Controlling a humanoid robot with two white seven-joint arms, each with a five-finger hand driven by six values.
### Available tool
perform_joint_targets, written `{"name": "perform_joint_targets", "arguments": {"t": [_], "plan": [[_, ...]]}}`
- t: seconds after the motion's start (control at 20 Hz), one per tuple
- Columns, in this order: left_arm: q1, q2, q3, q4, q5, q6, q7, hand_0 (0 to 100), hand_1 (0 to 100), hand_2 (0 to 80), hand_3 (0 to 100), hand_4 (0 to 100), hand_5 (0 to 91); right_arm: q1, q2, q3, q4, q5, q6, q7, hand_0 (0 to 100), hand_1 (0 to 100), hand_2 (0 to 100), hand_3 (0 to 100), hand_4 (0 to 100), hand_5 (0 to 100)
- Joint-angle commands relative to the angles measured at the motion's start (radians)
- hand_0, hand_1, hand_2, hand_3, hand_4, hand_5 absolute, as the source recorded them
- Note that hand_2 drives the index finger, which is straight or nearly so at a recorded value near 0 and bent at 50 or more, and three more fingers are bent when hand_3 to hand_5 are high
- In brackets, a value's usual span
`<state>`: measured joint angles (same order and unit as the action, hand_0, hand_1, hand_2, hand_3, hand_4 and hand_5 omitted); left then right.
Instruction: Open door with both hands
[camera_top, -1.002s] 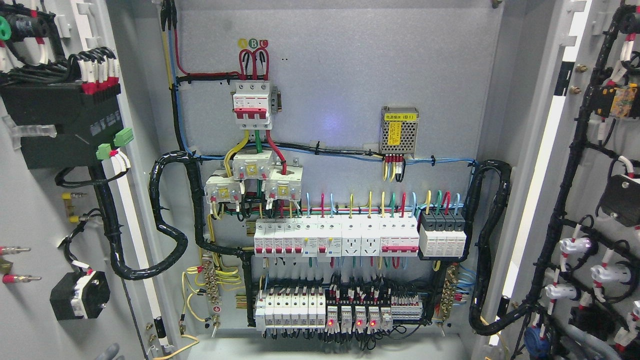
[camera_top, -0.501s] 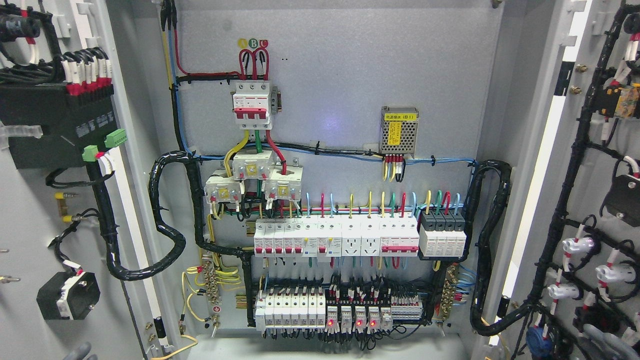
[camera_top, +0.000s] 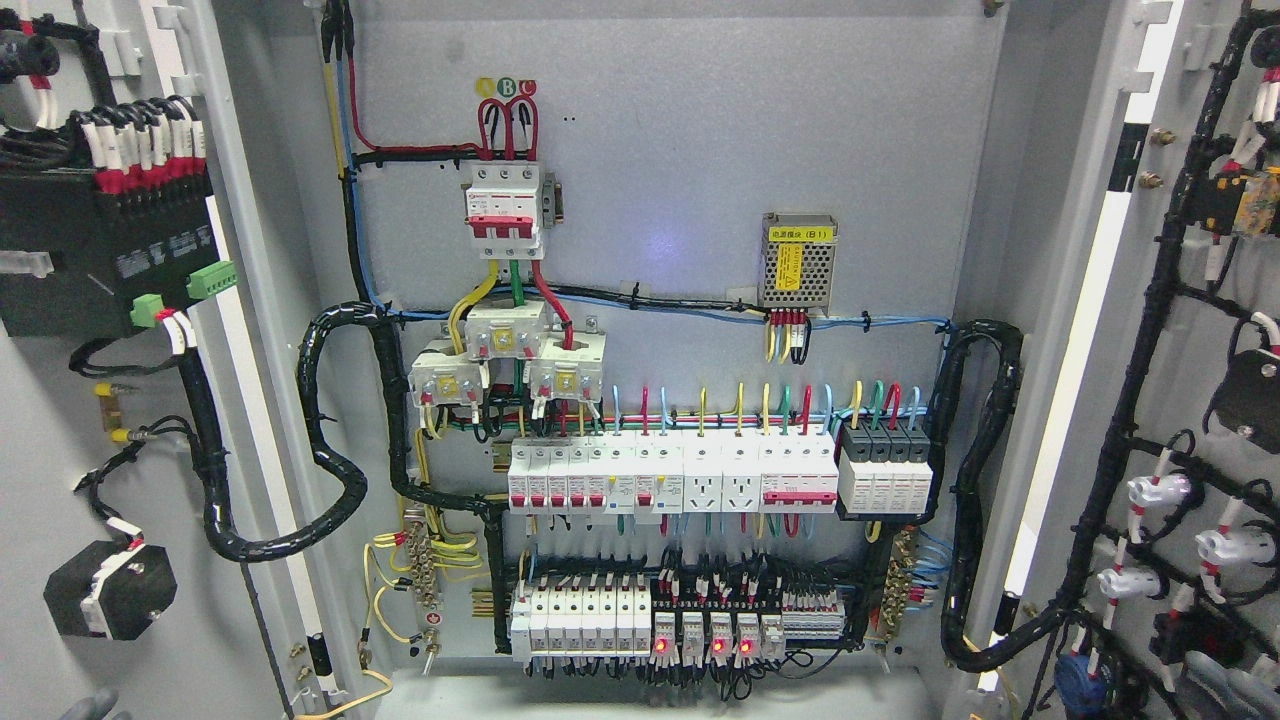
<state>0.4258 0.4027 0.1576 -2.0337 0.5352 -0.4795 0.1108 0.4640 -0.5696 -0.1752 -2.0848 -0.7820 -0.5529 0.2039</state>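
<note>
1. Two doors stand swung wide open: the left door (camera_top: 40, 480) fills the picture's left edge and the right door (camera_top: 1190, 330) its right edge, each showing its inner face.
2. Between them the cabinet (camera_top: 700, 150) is fully exposed, with its grey back panel in plain sight.
3. Only a grey sliver of the left hand (camera_top: 92, 706) shows at the bottom left corner, low against the left door; whether it is clenched, released or grasping the door cannot be told.
4. The right hand (camera_top: 1225, 690) shows as a few grey rounded shapes at the bottom right corner, in front of the right door's lower wiring (too little is in view to tell whether it grips anything).
5. On the left door a large black box (camera_top: 100, 260) sits near the top, with green plugs (camera_top: 210, 280) at its lower right corner and a small black block (camera_top: 110, 590) lower down.
6. A thick black cable bundle (camera_top: 330, 430) loops from the left door into the cabinet's left side.
7. On the back panel a red-and-white switch (camera_top: 505, 210) sits near the top, left of centre, and a metal mesh box (camera_top: 798, 262) is mounted to its right and a little lower.
8. Below these runs a row of white breakers (camera_top: 670, 478), and near the bottom edge a second row (camera_top: 580, 620) with red lights (camera_top: 690, 647) glowing beside it.
</note>
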Motion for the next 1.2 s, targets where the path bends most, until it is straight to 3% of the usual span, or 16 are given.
{"name": "perform_joint_targets", "arguments": {"t": [0.0, 0.2, 0.4, 1.15], "plan": [[-0.007, 0.071, 0.086, 0.076, 0.083, 0.001, -0.002, 0, 0, 0.0, 0, 0, 0.0, 0.002, 0.045, -0.038, 0.009, -0.002, 0.002, -0.003, 0, 0, 0, 0, 0, 0], [-0.013, 0.1, 0.125, 0.098, 0.133, 0.002, 0.0, 0, 0, 0.0, 0, 0, 0.0, 0.002, 0.054, -0.056, 0.011, -0.002, 0.001, -0.003, 0, 0, 0, 0, 0, 0], [-0.021, 0.122, 0.158, 0.121, 0.173, 0.004, 0.0, 0, 0, 0.0, 0, 0, 0.0, 0.002, 0.092, -0.064, 0.011, -0.002, 0.001, -0.003, 0, 0, 0, 0, 0, 0], [-0.082, 0.182, 0.184, 0.259, 0.25, 0.01, 0.0, 0, 0, 0.0, 0, 0, 0.0, 0.021, 0.166, -0.093, 0.023, -0.003, 0.001, -0.003, 0, 0, 0, 0, 0, 0]]}}
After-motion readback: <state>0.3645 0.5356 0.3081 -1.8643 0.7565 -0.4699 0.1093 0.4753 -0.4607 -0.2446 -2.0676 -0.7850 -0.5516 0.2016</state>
